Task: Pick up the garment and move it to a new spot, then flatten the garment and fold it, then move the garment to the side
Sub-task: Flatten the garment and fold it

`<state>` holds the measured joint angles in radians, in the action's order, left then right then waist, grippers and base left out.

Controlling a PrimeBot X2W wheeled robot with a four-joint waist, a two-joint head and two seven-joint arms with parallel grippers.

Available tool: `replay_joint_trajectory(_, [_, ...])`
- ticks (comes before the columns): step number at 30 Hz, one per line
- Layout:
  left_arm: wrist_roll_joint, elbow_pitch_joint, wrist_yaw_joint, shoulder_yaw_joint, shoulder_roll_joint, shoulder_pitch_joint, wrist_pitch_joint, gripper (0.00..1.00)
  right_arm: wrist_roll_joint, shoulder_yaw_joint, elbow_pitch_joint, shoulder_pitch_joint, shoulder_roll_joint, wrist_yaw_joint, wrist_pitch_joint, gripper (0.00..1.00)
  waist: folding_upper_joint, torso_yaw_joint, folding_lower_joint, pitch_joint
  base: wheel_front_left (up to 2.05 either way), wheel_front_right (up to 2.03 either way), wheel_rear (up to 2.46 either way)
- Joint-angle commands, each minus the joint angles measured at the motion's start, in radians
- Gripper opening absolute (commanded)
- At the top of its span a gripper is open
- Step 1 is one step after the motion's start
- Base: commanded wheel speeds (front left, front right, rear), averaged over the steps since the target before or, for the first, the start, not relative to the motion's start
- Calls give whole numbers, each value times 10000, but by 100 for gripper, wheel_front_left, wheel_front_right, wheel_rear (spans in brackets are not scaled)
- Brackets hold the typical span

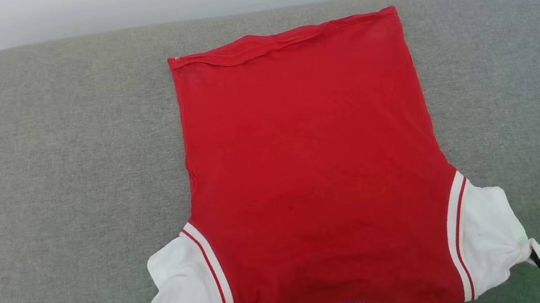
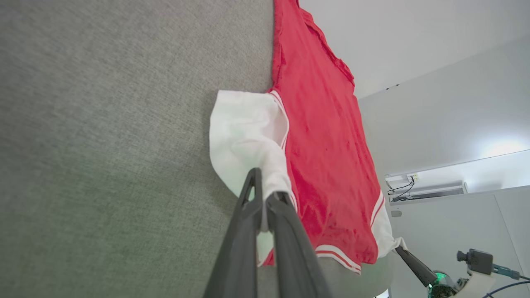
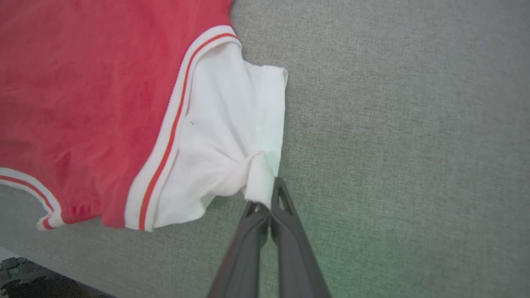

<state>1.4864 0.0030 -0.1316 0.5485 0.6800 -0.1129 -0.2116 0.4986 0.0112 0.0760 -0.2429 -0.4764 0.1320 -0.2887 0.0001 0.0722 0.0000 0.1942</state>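
Limp, light garment (image 1: 314, 166), taken by its sleeves.
Left gripper (image 2: 265, 196) and right gripper (image 3: 269, 198) each pinch a white cuff near the surface's (image 1: 43, 176) front edge; I expect stretching.

We see a grey cloth-covered table (image 1: 40, 150) with one shirt (image 1: 314, 166) spread flat on it, hem toward the far edge, white sleeves nearest us.

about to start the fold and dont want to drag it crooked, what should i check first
1. Left end effector shut on the near-left sleeve: ok.
2. Right end effector shut on the near-right sleeve: ok.
3. Body of the garment flat on the grey surface: ok.
4. Far hem smooth: not ok, a strip is turned over.
5. Sleeves spread flat: not ok, both bunched at the grips.
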Motion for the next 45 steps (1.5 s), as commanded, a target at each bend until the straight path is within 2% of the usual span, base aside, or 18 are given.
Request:
replay_joint_trajectory(1, [-18,38,21,48,19,191,-59,0,-39,58,-55,134,12,-23,78,0,-1,-17,0,32,0,0,0])
replay_joint_trajectory(2, [4,53,21,97,18,225,-95,0,-31,103,-70,165,-15,-24,88,13,-1,-28,0,49,0,0,0])
replay_joint_trajectory(3, [20,54,21,136,34,258,-87,0,-30,124,-67,228,-25,-24,126,33,-1,-38,0,70,0,0,0])
replay_joint_trajectory(4, [17,54,21,161,60,291,-126,0,-34,98,-46,305,-21,-24,180,58,-1,-48,0,92,0,0,0])
replay_joint_trajectory(5, [21,43,22,184,78,316,-170,0,-36,67,19,379,-24,-23,197,100,-1,-57,0,120,0,0,0])
replay_joint_trajectory(9, [-83,-65,22,277,145,340,-259,0,17,-133,360,599,-92,-23,98,100,-1,-53,0,220,0,0,0])
replay_joint_trajectory(13, [-265,-335,22,436,189,557,-364,0,100,-792,1089,1275,-245,-23,-346,100,-1,87,0,392,0,0,0])
replay_joint_trajectory(16, [-405,-535,22,575,172,731,-409,0,32,-1181,1391,2249,-467,-23,-999,100,-1,253,0,565,0,0,0])
replay_joint_trajectory(20, [-647,-795,22,850,134,1125,-461,0,-78,-900,988,4170,-898,-23,-1994,100,-1,587,0,1019,0,0,0])
replay_joint_trajectory(25, [-890,-1090,22,1284,108,1745,-490,0,-95,-103,-724,7027,-1132,-23,-3174,100,-1,1131,0,1638,0,0,0])
replay_joint_trajectory(28, [-995,-1242,22,1547,55,2171,-512,0,-230,467,-1917,8722,-969,-21,-3884,100,-1,1454,0,2074,0,0,0])
replay_joint_trajectory(34, [-971,-1488,22,2196,-16,3184,-515,0,-853,908,-4396,11774,-468,-20,-5098,100,-1,2159,0,3074,0,0,0])
replay_joint_trajectory(39, [-798,-1607,22,2423,-35,3679,-539,0,-1676,824,-6243,13481,-170,-20,-5838,100,-1,2574,0,3662,0,0,0])
replay_joint_trajectory(45, [-941,-1697,22,2476,-183,3947,-548,0,-2703,574,-8095,14388,73,-21,-6288,100,-1,2854,0,4126,0,0,0])
